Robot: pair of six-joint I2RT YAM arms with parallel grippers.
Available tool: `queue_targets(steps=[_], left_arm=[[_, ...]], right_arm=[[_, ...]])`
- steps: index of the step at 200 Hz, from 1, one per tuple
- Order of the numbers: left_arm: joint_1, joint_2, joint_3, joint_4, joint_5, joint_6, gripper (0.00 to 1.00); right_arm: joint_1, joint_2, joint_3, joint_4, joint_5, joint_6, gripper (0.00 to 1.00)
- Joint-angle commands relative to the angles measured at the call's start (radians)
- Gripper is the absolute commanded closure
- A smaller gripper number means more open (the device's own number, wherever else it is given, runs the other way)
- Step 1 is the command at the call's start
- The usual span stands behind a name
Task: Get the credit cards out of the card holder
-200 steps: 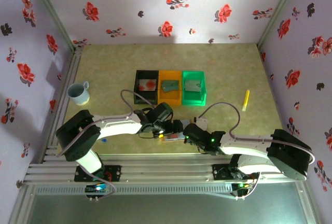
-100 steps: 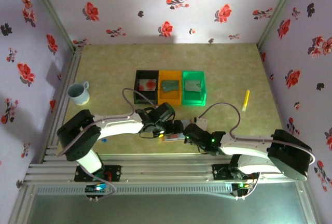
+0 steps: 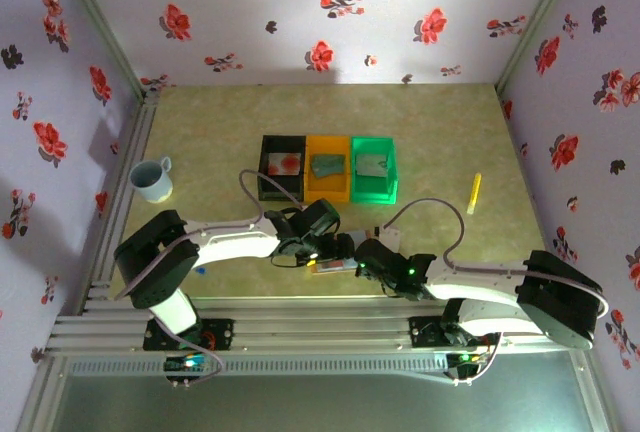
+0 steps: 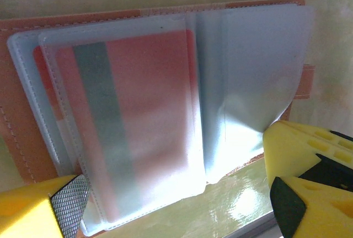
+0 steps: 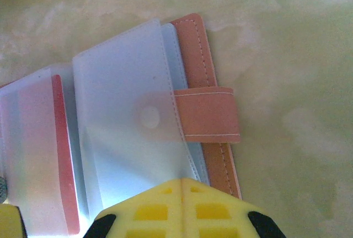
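The card holder (image 3: pixel 333 265) lies open near the desk's (image 3: pixel 440 142) front edge, long axis left-right. The left end effector (image 4: pixel 176 194) straddles it, wide and empty. The right end effector (image 5: pixel 183 189) is closed, tips at its clear sleeve.

No writing, brand, number or sign can be read anywhere. The credit card (image 4: pixel 143 111) in the card holder (image 4: pixel 16 117) shows through its frosted sleeve (image 4: pixel 242 72) as a blurred red face with a grey stripe. Any print on it is too clouded to make out.
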Motion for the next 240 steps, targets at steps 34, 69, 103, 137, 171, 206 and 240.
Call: queue_targets(steps=[34,69,103,137,171,206,240], left_arm=[[-0.008,0.010,0.031,-0.066,-0.046,0.032,0.11],[-0.009,0.018,0.036,-0.062,-0.044,0.031,0.11],[-0.014,0.027,0.041,-0.059,-0.042,0.031,0.11],[-0.017,0.038,0.042,-0.061,-0.042,0.034,0.11],[-0.018,0.044,0.040,-0.061,-0.042,0.033,0.12],[-0.018,0.043,0.042,-0.047,-0.042,0.028,0.14],[-0.020,0.038,0.047,-0.045,-0.042,0.027,0.15]], right_arm=[[-0.005,0.007,-0.034,-0.075,-0.018,0.017,1.00],[-0.006,0.008,-0.034,-0.073,-0.017,0.017,1.00],[-0.006,0.013,-0.034,-0.069,-0.018,0.017,1.00],[-0.006,0.011,-0.035,-0.070,-0.018,0.017,1.00],[-0.005,0.011,-0.037,-0.068,-0.018,0.018,1.00],[-0.005,0.011,-0.037,-0.065,-0.018,0.018,1.00],[-0.006,0.011,-0.039,-0.066,-0.018,0.019,1.00]])
